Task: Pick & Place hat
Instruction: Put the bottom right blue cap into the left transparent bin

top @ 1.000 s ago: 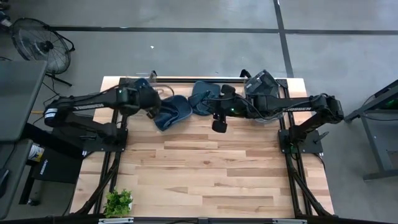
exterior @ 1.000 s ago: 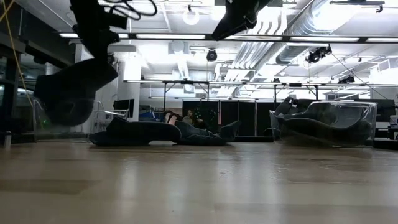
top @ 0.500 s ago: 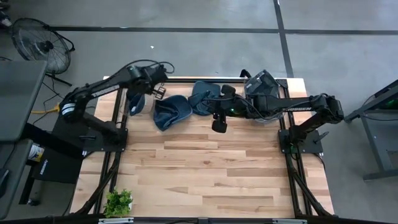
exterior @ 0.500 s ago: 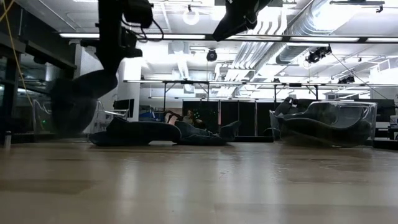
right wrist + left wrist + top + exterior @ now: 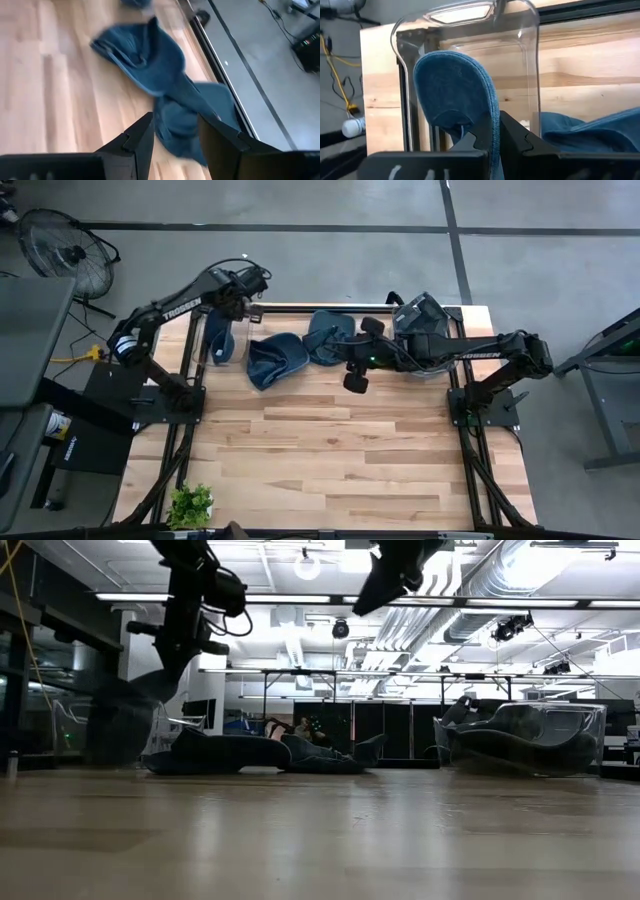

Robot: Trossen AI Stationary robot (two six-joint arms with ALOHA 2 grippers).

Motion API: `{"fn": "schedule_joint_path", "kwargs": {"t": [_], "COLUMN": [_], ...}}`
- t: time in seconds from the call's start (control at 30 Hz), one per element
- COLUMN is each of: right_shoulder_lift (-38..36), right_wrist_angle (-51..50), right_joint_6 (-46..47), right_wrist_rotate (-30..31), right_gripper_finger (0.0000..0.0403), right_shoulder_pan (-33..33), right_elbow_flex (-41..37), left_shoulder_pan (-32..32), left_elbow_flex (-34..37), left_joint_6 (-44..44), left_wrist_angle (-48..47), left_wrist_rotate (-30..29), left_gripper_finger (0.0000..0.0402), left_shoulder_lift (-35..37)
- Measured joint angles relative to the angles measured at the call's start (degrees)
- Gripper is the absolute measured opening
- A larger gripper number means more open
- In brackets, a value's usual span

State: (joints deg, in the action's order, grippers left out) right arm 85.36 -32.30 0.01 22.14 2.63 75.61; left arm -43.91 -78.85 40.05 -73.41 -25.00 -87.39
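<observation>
A blue denim hat (image 5: 452, 95) hangs from my left gripper (image 5: 492, 145), which is shut on it at the table's far left corner (image 5: 230, 318). It hangs at a clear plastic bin (image 5: 470, 30); in the low view it is a dark blur (image 5: 120, 725) under the arm. Two more blue hats (image 5: 275, 360) (image 5: 325, 335) lie on their sides at the far middle of the table. My right gripper (image 5: 353, 378) hovers open above and just in front of them, with nothing between its fingers (image 5: 175, 135). My left gripper pinches the hat's stitched rim (image 5: 493, 131) between its two fingers, which come from above and slant steeply down. The hat hangs below the fingers, lifted off the wood. Whether its lower end touches the bin, I cannot tell.
A second clear bin (image 5: 425, 320) with dark hats inside stands at the far right, behind my right arm. The near half of the wooden table (image 5: 330, 460) is bare wood, apart from a small green plant (image 5: 190, 505) at the near left corner.
My left gripper has swung from beside the lying hats toward the table's far left corner, rolling as it went and staying shut on its hat. The hat has travelled with it and now hangs at the clear bin. The two lying hats have kept still.
</observation>
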Motion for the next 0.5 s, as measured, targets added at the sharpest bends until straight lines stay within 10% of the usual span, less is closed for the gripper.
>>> {"fn": "schedule_joint_path", "kwargs": {"t": [0.5], "right_shoulder_lift": [-0.02], "right_wrist_angle": [-16.34], "right_joint_6": [5.57], "right_wrist_rotate": [4.33], "right_gripper_finger": [0.0144], "right_shoulder_pan": [0.02], "right_elbow_flex": [0.00], "left_shoulder_pan": [-1.07], "left_elbow_flex": [0.11], "left_joint_6": [6.70], "left_wrist_angle": [0.04], "left_wrist_rotate": [2.34], "left_gripper_finger": [0.0007], "left_shoulder_lift": [-3.71]}}
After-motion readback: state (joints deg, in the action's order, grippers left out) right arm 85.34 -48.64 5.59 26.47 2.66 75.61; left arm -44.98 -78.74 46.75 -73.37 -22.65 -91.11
